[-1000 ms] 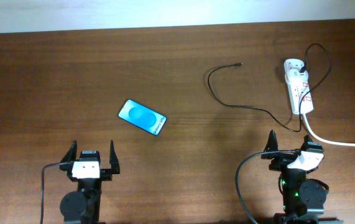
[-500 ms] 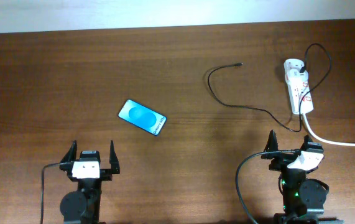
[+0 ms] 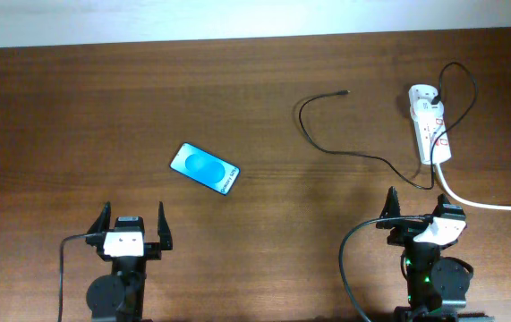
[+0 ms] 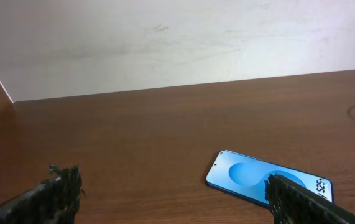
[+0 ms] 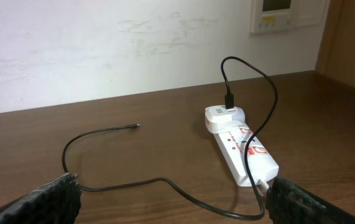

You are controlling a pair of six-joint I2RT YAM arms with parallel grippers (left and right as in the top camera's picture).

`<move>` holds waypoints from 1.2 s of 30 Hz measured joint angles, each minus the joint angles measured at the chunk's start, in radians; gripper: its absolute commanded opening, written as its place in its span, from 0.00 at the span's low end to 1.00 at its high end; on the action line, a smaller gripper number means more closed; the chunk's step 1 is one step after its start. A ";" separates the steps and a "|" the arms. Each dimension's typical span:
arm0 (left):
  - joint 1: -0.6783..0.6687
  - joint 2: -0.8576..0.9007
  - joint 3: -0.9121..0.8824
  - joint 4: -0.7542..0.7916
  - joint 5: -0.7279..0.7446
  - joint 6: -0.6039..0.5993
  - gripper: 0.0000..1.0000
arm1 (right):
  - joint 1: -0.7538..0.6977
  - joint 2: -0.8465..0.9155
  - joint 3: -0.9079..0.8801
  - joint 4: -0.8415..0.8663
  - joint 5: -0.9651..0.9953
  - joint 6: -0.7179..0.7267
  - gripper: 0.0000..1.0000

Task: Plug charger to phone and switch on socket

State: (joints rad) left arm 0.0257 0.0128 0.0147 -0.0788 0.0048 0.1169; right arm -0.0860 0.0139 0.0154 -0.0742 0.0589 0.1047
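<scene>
Risk: charger tip thin, flat on table, well apart from phone, cld slip when pinched; cable tug may shift socket. Left gripper, right gripper both spread wide, empty.

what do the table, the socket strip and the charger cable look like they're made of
table: wood or wood-look laminate, brown grain lines, faint sheen. socket: white moulded plastic, smooth and slightly glossy, red printed marks. charger: thin black cable, probably rubbery plastic sheath, matt, lying in loose curves.
</scene>
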 measured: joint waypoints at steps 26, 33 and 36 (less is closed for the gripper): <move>-0.001 0.041 0.136 -0.119 0.203 -0.144 0.99 | 0.000 0.000 0.000 0.000 0.000 0.000 0.99; -0.001 0.391 0.436 -0.191 0.221 -0.153 0.99 | 0.000 0.000 -0.001 0.000 0.000 0.000 0.99; -0.001 0.570 0.577 -0.286 0.238 -0.157 0.99 | 0.000 0.000 -0.001 0.000 0.000 -0.001 0.99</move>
State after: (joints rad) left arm 0.0246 0.5831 0.5919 -0.3653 0.2432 -0.0399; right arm -0.0860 0.0139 0.0147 -0.0738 0.0589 0.1040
